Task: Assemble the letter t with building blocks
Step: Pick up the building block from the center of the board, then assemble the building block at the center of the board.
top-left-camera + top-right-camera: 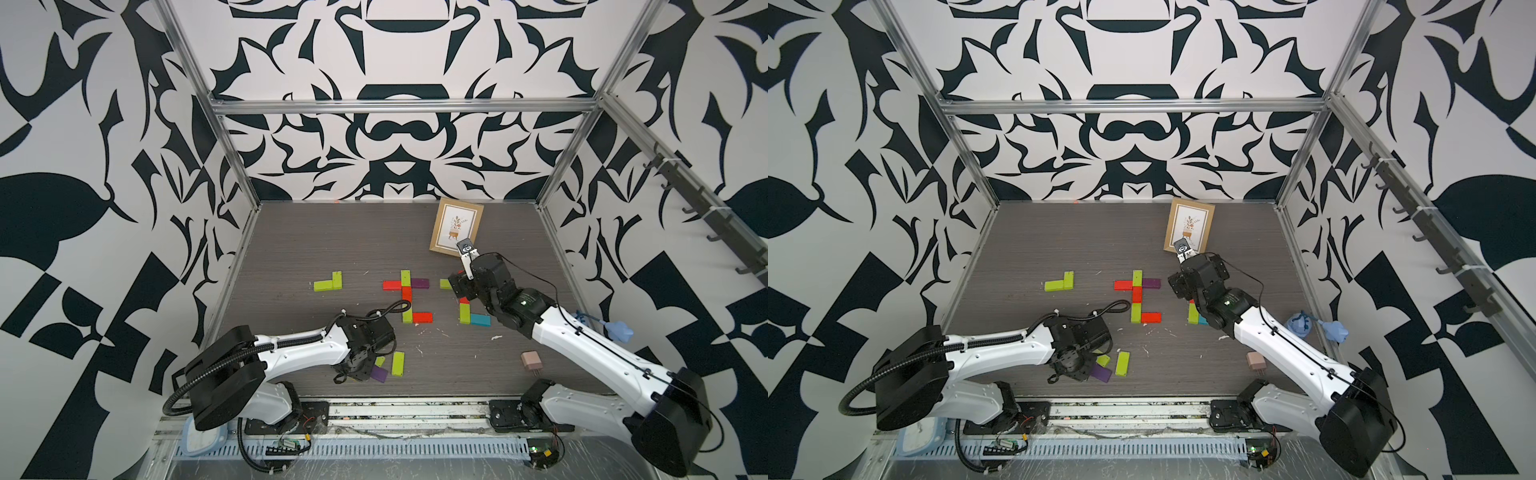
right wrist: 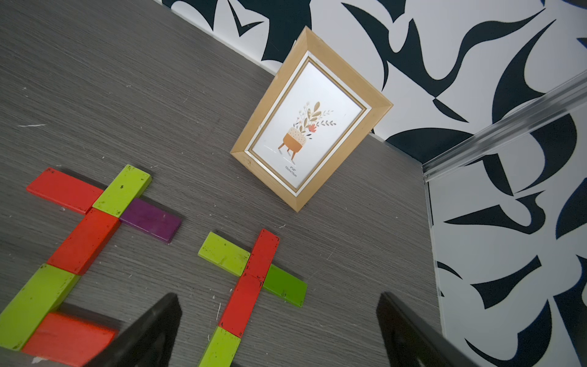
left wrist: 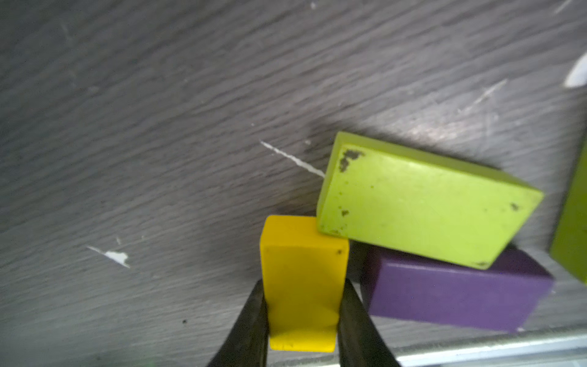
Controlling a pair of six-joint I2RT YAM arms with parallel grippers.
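My left gripper [image 3: 303, 286] is shut on a yellow block [image 3: 303, 254] near the table's front edge. Beside it a lime block [image 3: 425, 203] leans on a purple block [image 3: 457, 292]. In a top view this gripper [image 1: 365, 370] sits next to the purple block [image 1: 379, 374] and a loose lime block [image 1: 398, 363]. A t of red, lime and purple blocks [image 1: 407, 294] lies mid-table. A second figure of red and lime blocks [image 2: 251, 286] lies under my right gripper [image 2: 279, 298], which is open and holds nothing. Two lime blocks [image 1: 328, 282] form an L further left.
A wooden picture frame [image 1: 456, 226] leans at the back right. A pale pink plug adapter [image 1: 530, 360] lies front right, and a blue object [image 1: 619, 330] sits by the right wall. A teal block [image 1: 480, 319] pokes out beside the right arm.
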